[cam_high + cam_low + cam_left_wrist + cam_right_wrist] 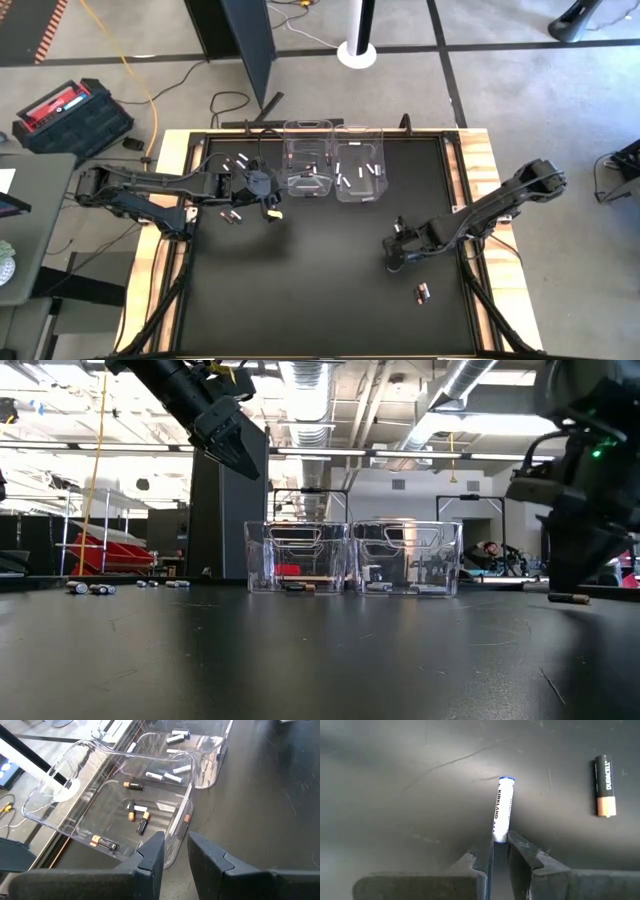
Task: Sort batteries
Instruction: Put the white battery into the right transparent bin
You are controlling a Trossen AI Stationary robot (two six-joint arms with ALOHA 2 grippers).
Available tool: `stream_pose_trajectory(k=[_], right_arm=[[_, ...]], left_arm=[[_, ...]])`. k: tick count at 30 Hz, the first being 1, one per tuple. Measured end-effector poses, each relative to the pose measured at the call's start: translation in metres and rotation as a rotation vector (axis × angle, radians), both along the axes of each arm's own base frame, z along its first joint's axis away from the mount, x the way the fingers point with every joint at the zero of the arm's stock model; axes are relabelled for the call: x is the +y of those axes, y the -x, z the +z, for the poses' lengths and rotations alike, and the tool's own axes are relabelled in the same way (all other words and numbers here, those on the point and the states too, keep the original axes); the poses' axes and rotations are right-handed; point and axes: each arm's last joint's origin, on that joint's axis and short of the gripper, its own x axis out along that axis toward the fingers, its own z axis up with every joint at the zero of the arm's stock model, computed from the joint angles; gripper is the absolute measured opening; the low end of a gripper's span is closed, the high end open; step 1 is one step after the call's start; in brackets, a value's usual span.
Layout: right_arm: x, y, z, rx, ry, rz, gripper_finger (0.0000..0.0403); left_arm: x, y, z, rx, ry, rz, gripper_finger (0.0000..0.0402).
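You are partway through the sort. Two clear bins stand side by side at the far middle of the table point(300, 300). The left bin point(75, 815) already holds several dark, copper-ended batteries point(142, 822), and the right bin point(210, 750) holds a number of white ones point(172, 770), so the two kinds are being kept apart as intended.

Your left end effector point(172, 852) hangs raised just at the near rim of the left bin, its fingers a narrow gap apart with nothing visible between them; you can judge it as free for another pick. Your right end effector point(500, 851) is down at the table on the right side, well apart from the bins, and its fingers are closed narrowly on the end of a white battery point(503, 810) that is held just above the table surface. This one looks bound for the right bin.

What is left: a dark copper-ended battery point(605, 785) lies near that white one, a small pair of cells point(423, 292) sits nearer the front right, and a scatter of loose cells point(232, 214) waits on the left, around and behind the left arm. How many exactly you cannot count from here, but the loose ones appear to be a fair share of the whole, so expect a good number of picks yet.
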Motion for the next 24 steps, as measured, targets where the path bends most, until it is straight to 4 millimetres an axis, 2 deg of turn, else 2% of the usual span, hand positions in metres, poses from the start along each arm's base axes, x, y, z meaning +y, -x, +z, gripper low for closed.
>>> stream_pose_trajectory(k=[8, 15, 20, 24], right_arm=[[0.010, -0.012, 0.019, -0.039, -0.005, 0.085, 0.0065], [0.011, -0.027, 0.058, -0.115, 0.002, 0.185, 0.0065], [-0.002, -0.038, 0.095, -0.207, 0.034, 0.249, 0.0065], [-0.023, -0.049, 0.122, -0.260, 0.083, 0.256, 0.0065]], left_arm=[[0.000, 0.000, 0.000, 0.000, 0.000, 0.000, 0.0082], [0.000, 0.000, 0.000, -0.001, 0.000, 0.000, 0.0082], [0.000, 0.000, 0.000, 0.000, 0.000, 0.000, 0.0082], [0.000, 0.000, 0.000, 0.000, 0.000, 0.000, 0.0082]])
